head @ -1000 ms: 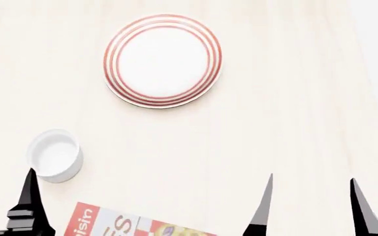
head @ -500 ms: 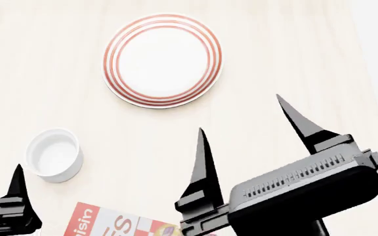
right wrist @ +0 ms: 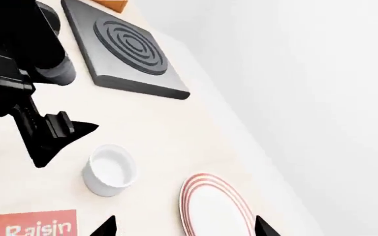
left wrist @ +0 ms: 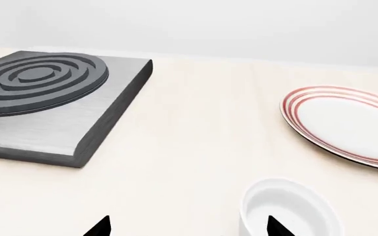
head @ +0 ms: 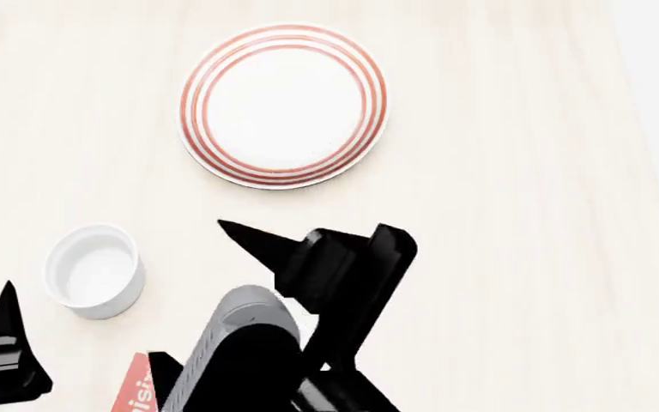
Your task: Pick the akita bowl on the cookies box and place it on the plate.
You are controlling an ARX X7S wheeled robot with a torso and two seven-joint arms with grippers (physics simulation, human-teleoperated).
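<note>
The akita bowl could not be seen in any picture. Only a bit of the cookies box (head: 137, 390) showed, at the bottom edge of the head view, red with white letters. So the bowl was most likely lower down, past that bottom edge, close to the robot.

The right claw (right wrist: 182, 227) had its two tips spread wide apart and held nothing. Its arm lay over the box in the lower middle of the head view, so it seemed the nearer one. The left claw (left wrist: 187, 228) was also spread wide and held nothing.

The plate (head: 284, 103) sat in the upper middle, white with thin red rings, nothing on it. A small white cup (head: 95, 270) stood at the lower left, well apart from the plate.
</note>
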